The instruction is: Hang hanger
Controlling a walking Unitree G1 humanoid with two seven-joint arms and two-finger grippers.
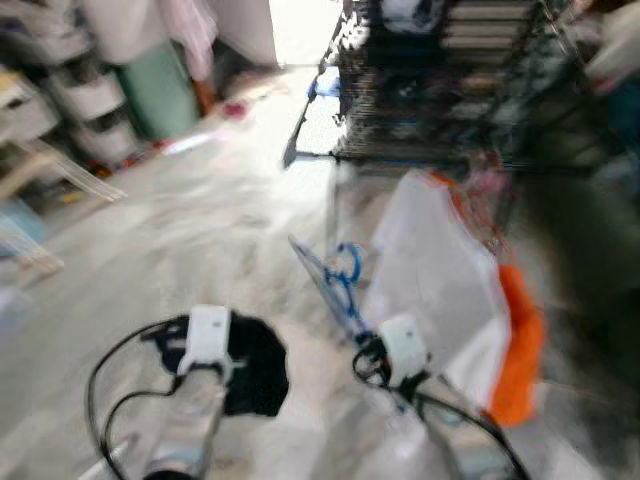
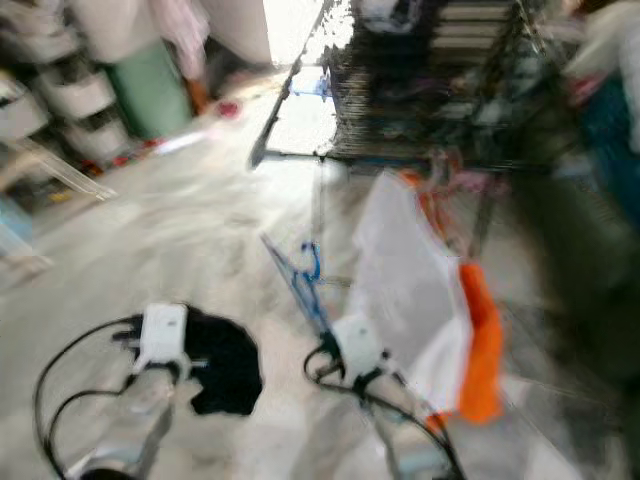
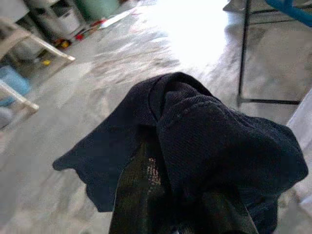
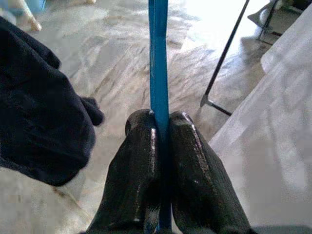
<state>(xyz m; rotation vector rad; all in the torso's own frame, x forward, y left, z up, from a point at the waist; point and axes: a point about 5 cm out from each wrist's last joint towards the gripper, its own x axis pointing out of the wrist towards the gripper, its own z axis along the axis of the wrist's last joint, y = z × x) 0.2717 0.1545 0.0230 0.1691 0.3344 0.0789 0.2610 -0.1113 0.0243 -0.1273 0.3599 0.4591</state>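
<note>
Left arm: silver, raised forward on the near left of the head view, white wrist block uppermost, black cables looping beside it. Left gripper [image 1: 250, 365]: draped in a dark cloth [image 3: 195, 146], both black fingers partly seen in the wrist view.

Right arm: silver, raised forward on the near right, white wrist block, black cable at the wrist. Right gripper [image 4: 160, 146]: two black fingers [image 4: 139, 161] pressed together on a thin blue hanger [image 4: 158, 53], which runs straight out between them.
</note>
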